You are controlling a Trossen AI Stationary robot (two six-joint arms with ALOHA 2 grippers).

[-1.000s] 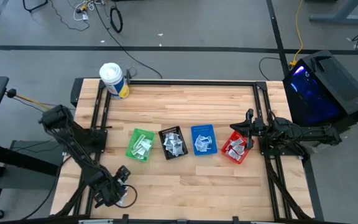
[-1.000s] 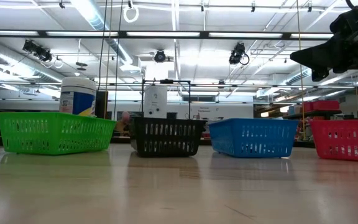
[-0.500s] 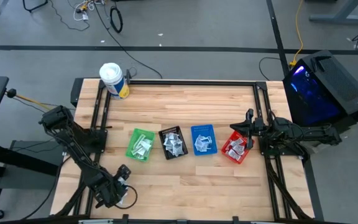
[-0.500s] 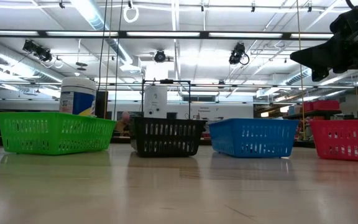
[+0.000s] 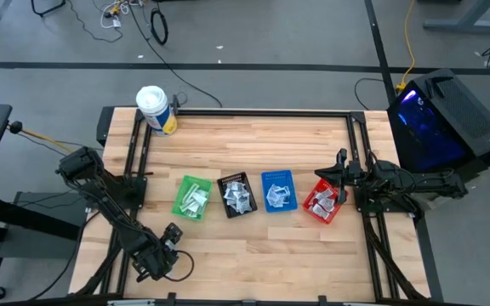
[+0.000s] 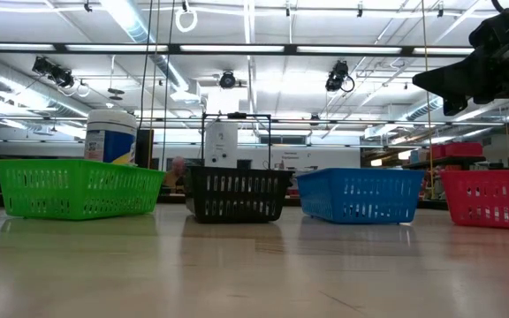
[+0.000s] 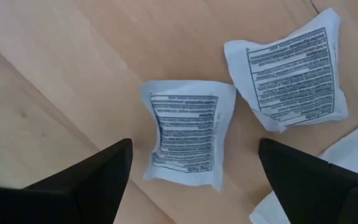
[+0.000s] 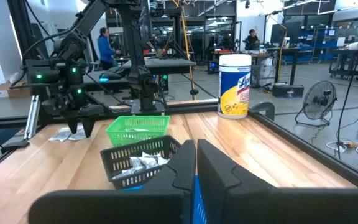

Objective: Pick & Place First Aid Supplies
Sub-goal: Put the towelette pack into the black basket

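Left wrist view: two crumpled white sachets (image 7: 188,134) with black print lie beneath the left pincer's (image 7: 194,171) spread fingers.

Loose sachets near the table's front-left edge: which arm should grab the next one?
Left. The left gripper is open, poised over a white printed sachet lying on the table, with another beside it. The right gripper is shut, far across the table by the red bin.
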